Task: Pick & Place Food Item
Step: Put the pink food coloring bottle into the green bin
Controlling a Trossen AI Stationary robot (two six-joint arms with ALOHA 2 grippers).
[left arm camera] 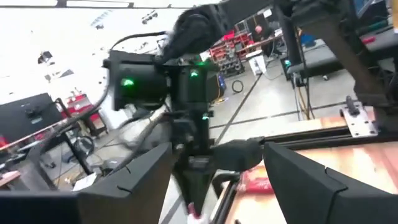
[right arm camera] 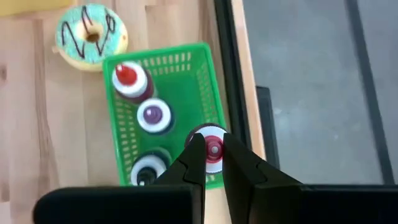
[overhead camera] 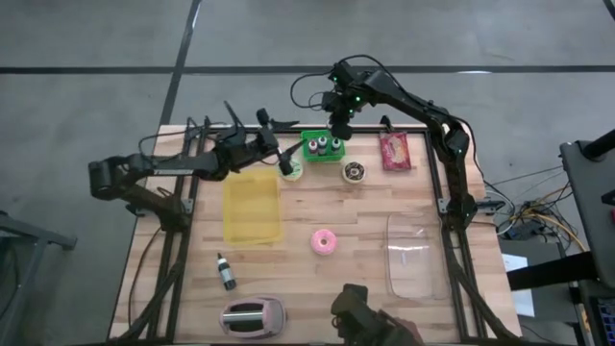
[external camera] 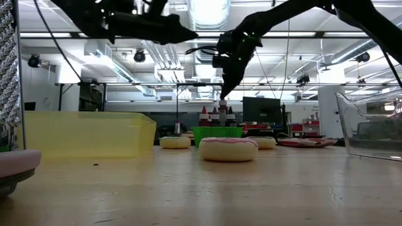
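The right end effector (right arm camera: pixel 210 155) hangs over the green basket (right arm camera: pixel 200 65) and pinches a red-capped bottle (right arm camera: pixel 212 144) that sits inside it. The job looks well under way — the held bottle stands higher than the others. The left end effector (overhead camera: pixel 284 160) waits nearby — fingers wide.

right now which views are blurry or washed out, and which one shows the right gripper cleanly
Left wrist view: motion-smeared, background blown out white. Low view: ceiling lights glare, pink donut soft. High view: even, small. Right wrist view: sharpest, right gripper closed around a red-capped bottle in the green basket.
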